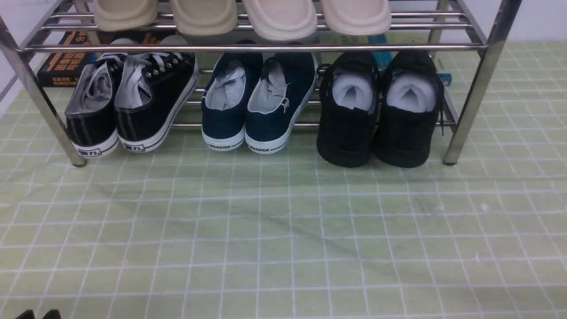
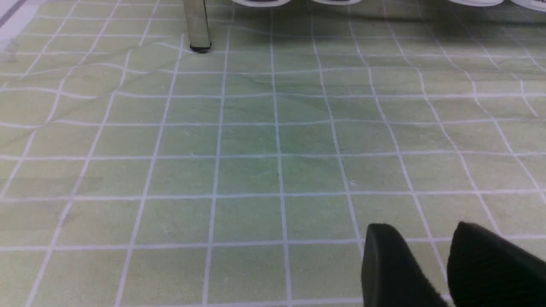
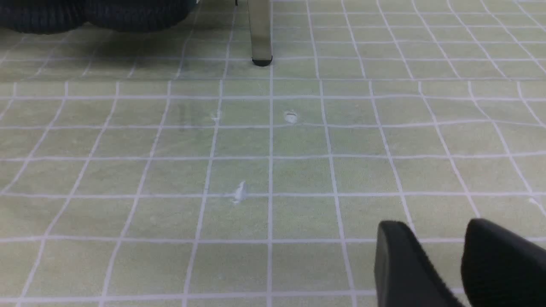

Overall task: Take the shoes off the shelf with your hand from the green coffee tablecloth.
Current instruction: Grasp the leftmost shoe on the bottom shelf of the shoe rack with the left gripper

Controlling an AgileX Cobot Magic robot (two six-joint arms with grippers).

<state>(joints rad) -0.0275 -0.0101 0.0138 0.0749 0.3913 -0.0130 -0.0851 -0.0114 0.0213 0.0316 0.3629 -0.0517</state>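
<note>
Your left hand (image 2: pixel 418 232) stood partly open with nothing in it; your right hand (image 3: pixel 433 230) was the same. The black lace-up sneakers (image 1: pixel 133 99) sat on the lower rack, beside its leg (image 1: pixel 48 102), which a wide reach could have bumped.

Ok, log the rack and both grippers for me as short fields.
lower tier, left: black canvas lace-up sneakers
lower tier, middle: navy WARRIOR slip-ons
lower tier, right: black lace-up shoes, white stuffing inside
upper tier: beige and pale clogs
left gripper: open, nothing between fingers
right gripper: open, nothing between fingers
</note>
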